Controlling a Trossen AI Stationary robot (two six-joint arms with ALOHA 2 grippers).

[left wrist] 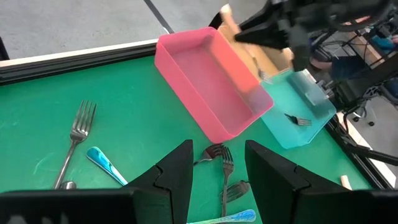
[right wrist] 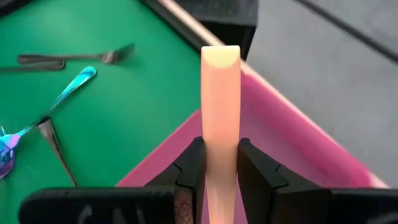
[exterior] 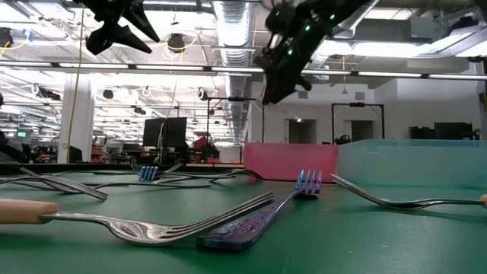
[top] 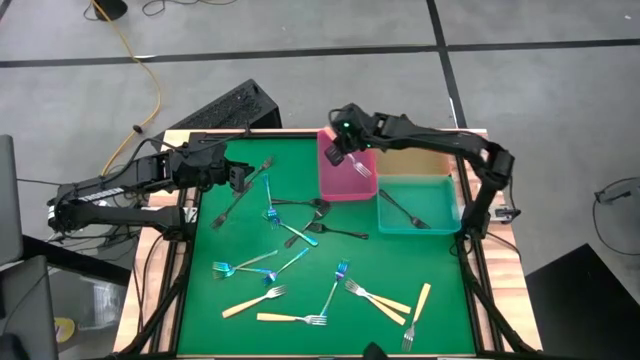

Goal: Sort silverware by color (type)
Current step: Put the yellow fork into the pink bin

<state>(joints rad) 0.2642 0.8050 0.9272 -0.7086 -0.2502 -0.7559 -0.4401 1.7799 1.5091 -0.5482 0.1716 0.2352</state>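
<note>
So my right gripper is clamped on a tan-handled fork, pink bin right below the jaws. My left gripper hangs spread apart, holding nothing, dark forks on the mat underneath.

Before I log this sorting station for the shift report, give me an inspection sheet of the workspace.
Surface: green mat, wooden table edge.
Job's things: tan-handled forks, blue forks and dark forks scattered on the mat; pink bin; teal bin holding one dark fork.
Clutter: nothing seen.
Grippers: right gripper over the pink bin, shut on a tan-handled fork; left gripper open, empty, above the mat.
Cables: yellow cable on the floor.
Surroundings: grey floor, black box, open hall beyond.
</note>
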